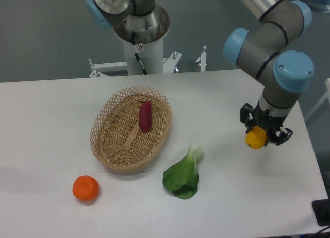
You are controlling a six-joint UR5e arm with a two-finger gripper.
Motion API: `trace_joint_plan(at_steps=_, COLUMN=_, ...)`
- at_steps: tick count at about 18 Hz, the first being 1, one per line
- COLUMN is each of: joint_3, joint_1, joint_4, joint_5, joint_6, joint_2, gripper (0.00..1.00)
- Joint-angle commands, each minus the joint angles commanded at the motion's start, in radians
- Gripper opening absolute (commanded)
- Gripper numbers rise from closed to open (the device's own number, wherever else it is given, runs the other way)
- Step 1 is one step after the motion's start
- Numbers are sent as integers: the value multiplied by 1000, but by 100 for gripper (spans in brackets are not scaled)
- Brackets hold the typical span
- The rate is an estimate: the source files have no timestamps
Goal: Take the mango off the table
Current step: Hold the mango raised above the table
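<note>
The yellow-orange mango (255, 139) hangs at the right side of the white table (51, 145), only its lower end showing below the black fingers. My gripper (263, 135) points straight down and is shut on the mango. The fruit appears to be held above the tabletop, though the gap is hard to judge from this view.
A wicker basket (111, 142) holding a purple sweet potato (145, 116) stands mid-table. A green bok choy (184, 173) lies in front of it, left of the gripper. A round orange tangerine (85, 188) sits at the front left. The table's right edge runs close by the gripper.
</note>
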Motion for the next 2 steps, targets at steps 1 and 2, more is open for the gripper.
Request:
trace_joint_plan(at_steps=1, joint_3=0, joint_1=0, joint_4=0, joint_5=0, joint_6=0, joint_2=0, gripper=63)
trace_joint_plan(at_steps=2, joint_3=-2, joint_1=0, joint_4=0, joint_5=0, joint_6=-2, joint_2=0, gripper=63)
